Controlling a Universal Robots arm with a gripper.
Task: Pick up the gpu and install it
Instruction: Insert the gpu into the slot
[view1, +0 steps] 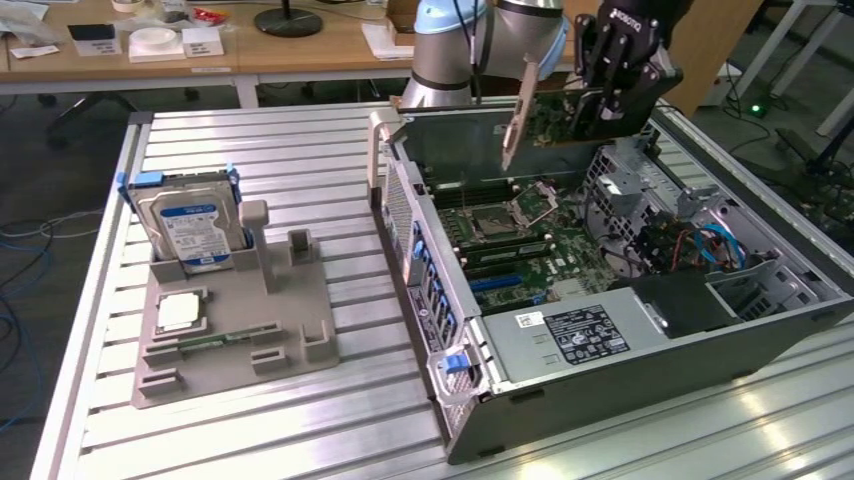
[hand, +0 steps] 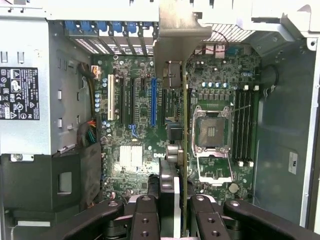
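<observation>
- Care matters most for this step: the thin flat green gpu card with a silvery metal bracket has to stand straight over a slot, not tipped to one side.
- The gpu card is up in the air, above the big open grey computer case. It is not in any slot yet.
- The case lies on its side on the silver ridged table, so the flat green main board faces up.
- In the exterior view the bracket end points down, on the side of the card toward that view's left.
- In the wrist view we look down along the thin edge of the card. It runs between the long blue slot and the square metal chip socket.
- I cannot tell just which slot lies under it.
- I think a good fit needs the bottom edge of the card right along the slot, with the bracket at the back wall of the case.
- A crooked push could bend the card or hurt the slot, so it should be slow and even.
- The jaws are closed partway and pinch the gpu card, one on each flat side.
- The boxy silver hard drive with a blue and white label stands well apart on the table.
</observation>
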